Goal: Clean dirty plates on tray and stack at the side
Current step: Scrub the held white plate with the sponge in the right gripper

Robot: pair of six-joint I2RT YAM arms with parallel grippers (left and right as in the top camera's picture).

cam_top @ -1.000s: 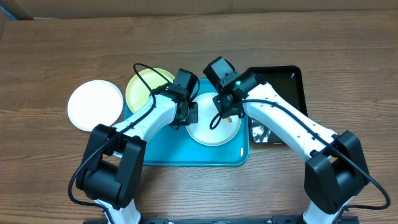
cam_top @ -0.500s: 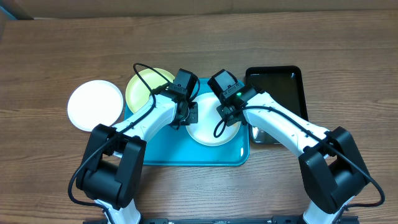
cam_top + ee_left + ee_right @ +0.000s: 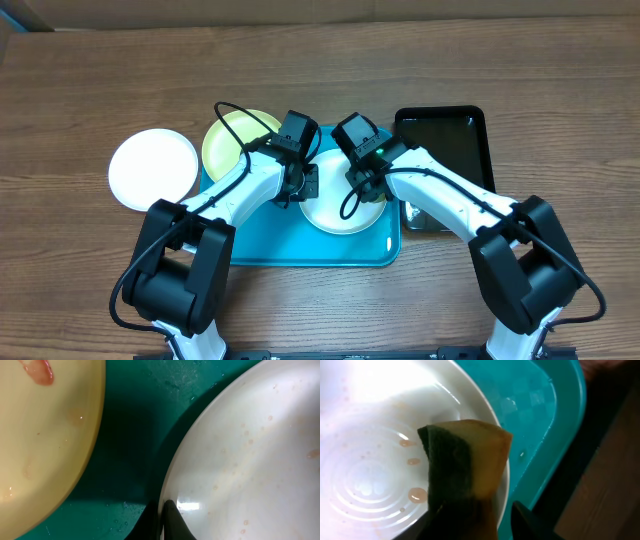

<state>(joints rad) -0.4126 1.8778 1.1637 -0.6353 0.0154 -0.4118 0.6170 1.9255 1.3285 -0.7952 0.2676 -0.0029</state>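
The left gripper (image 3: 164, 515) was pinched shut on the rim of the white plate (image 3: 250, 450), which lay on the tray (image 3: 135, 435). The right gripper (image 3: 476, 515) stood part open around a sponge (image 3: 465, 465). Light, stiff and probably wet-slick, the white plate best suited a rim hold.

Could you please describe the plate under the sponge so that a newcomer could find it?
Find the blue tray at the centre of the table. Inside it, toward its right side, lies a white plate with a sponge over it. The lime plate only overlaps the tray's far-left corner, and the other white plate sits off the tray on bare wood.
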